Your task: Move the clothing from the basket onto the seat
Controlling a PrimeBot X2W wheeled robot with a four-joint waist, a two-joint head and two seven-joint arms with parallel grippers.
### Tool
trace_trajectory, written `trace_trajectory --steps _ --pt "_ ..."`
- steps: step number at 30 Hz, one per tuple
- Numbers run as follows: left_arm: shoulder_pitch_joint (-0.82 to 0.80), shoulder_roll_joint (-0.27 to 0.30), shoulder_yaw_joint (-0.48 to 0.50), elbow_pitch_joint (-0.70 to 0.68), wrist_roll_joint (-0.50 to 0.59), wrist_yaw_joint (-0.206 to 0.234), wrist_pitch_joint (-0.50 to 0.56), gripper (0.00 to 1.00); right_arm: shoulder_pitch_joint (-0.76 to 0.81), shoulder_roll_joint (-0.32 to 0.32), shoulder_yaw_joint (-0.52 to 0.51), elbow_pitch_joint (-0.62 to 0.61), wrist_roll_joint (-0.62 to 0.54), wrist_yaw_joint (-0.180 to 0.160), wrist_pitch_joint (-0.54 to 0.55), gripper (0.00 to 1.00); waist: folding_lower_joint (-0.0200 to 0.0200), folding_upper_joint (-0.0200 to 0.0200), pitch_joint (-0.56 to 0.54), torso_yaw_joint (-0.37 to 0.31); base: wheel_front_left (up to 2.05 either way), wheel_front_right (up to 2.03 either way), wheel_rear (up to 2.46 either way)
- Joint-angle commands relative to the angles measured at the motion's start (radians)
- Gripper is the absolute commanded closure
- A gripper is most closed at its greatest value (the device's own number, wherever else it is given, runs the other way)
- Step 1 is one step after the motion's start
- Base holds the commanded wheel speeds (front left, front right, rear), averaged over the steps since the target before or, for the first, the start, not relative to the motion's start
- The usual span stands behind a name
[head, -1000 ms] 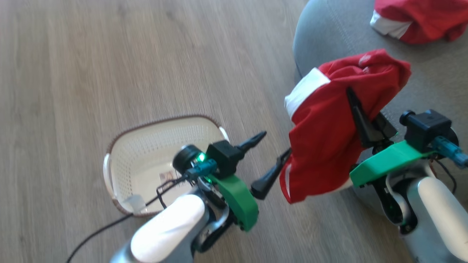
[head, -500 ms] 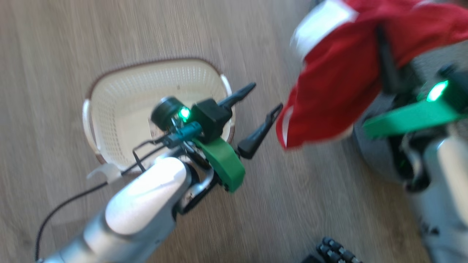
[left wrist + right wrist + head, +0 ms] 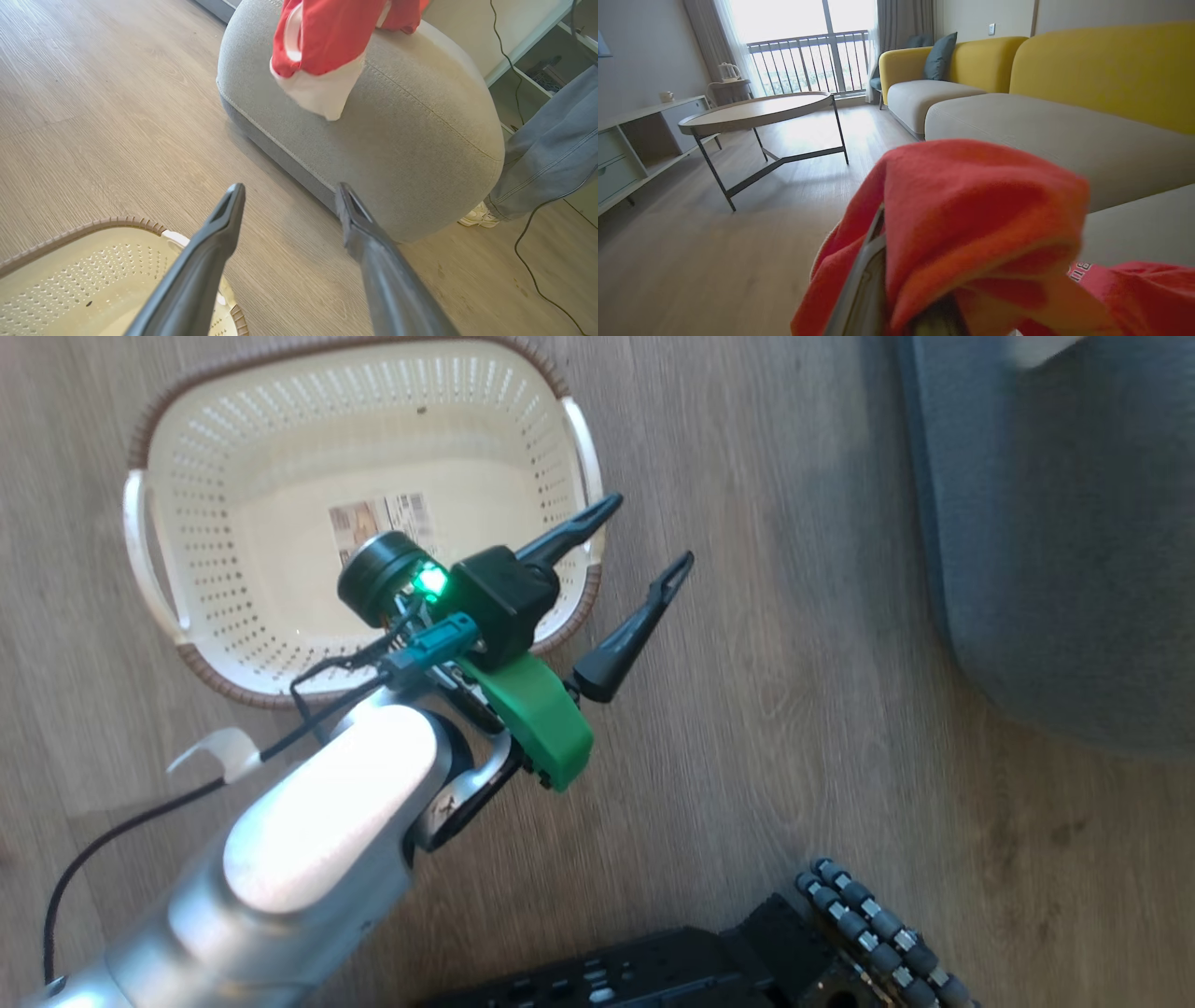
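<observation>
Meanwhile, the right gripper [image 3: 887, 266] is clamped tight on the red clothing [image 3: 971, 219], which bunches over its fingers at the lower centre of the right wrist view. At the top centre of the left wrist view the clothing hangs, white band down, in front of the grey seat [image 3: 397, 154]. The basket [image 3: 364, 457] sits on the wood floor [image 3: 794, 709] at the upper left of the head view, its label showing, while the left gripper [image 3: 649, 532] hovers by its right rim, fingers spread wide, and a person's denim leg [image 3: 551, 149] stands beside the seat.
</observation>
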Motion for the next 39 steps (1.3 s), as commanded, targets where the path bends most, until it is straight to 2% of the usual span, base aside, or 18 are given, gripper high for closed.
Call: trace_trajectory --steps 1,6,9,13,16,19,23,24,29,30,32,33,39 --pt "-0.017 0.015 0.028 -0.038 -0.003 0.000 -0.010 0.00 -0.055 -0.030 -0.021 -0.018 -0.003 0.007 0.022 1.00 -0.0002 0.0001 0.021 0.011 0.00 0.00 0.00" --pt "-0.003 0.004 0.024 -0.036 -0.016 -0.006 -0.037 0.00 -0.343 -0.109 -0.190 0.108 -0.112 0.007 0.152 1.00 -0.0002 0.0001 0.060 0.075 0.00 0.00 0.00" --pt "0.002 -0.003 0.025 -0.032 -0.023 -0.011 -0.060 0.00 -0.473 -0.194 -0.259 0.158 -0.221 0.007 0.215 1.00 -0.0002 0.0001 0.084 0.120 0.00 0.00 0.00" --pt "0.012 -0.005 0.030 -0.033 -0.035 -0.013 -0.086 0.00 -0.556 -0.279 -0.340 0.176 -0.340 0.007 0.273 1.00 -0.0002 0.0001 0.120 0.160 0.00 0.00 0.00" --pt "0.020 0.003 0.036 -0.047 -0.040 -0.010 -0.093 0.00 -0.540 -0.309 -0.408 0.185 -0.388 0.007 0.290 1.00 -0.0002 0.0001 0.158 0.170 0.00 0.00 0.00" --pt "0.023 0.014 0.041 -0.059 -0.039 -0.003 -0.094 0.00 -0.458 -0.298 -0.497 0.206 -0.415 0.007 0.270 1.00 -0.0002 0.0001 0.191 0.172 0.00 0.00 0.00" --pt "0.031 0.029 0.042 -0.071 -0.036 0.006 -0.091 0.00 -0.307 -0.235 -0.626 0.254 -0.463 0.007 0.206 1.00 -0.0002 0.0001 0.204 0.171 0.00 0.00 0.00" --pt "0.031 0.029 0.042 -0.071 -0.036 0.006 -0.091 0.00 -0.307 -0.235 -0.626 0.254 -0.463 0.007 0.206 1.00 -0.0002 0.0001 0.204 0.171 0.00 0.00 0.00" --pt "0.046 0.050 0.057 -0.085 -0.039 0.030 -0.085 0.00 -0.176 -0.144 -0.719 0.322 -0.520 0.007 0.125 1.00 -0.0002 0.0001 0.195 0.154 0.00 0.00 0.00" --pt "0.050 0.055 0.061 -0.086 -0.041 0.035 -0.084 0.00 -0.159 -0.130 -0.719 0.335 -0.524 0.007 0.109 0.88 -0.0002 0.0001 0.188 0.148 0.00 0.00 0.00" --pt "0.059 0.065 0.066 -0.090 -0.043 0.045 -0.081 0.00 -0.136 -0.111 -0.718 0.358 -0.525 0.007 0.081 0.44 -0.0002 0.0001 0.170 0.134 0.00 0.00 0.00" --pt "0.062 0.069 0.067 -0.094 -0.043 0.048 -0.079 0.00 -0.128 -0.106 -0.714 0.368 -0.523 0.007 0.071 0.00 -0.0002 0.0001 0.161 0.127 0.00 0.00 0.00" --pt "0.065 0.070 0.067 -0.103 -0.049 0.057 -0.075 0.00 -0.050 -0.105 -0.629 0.410 -0.469 0.007 0.041 0.00 -0.0002 0.0001 0.096 0.093 0.00 0.00 0.00"
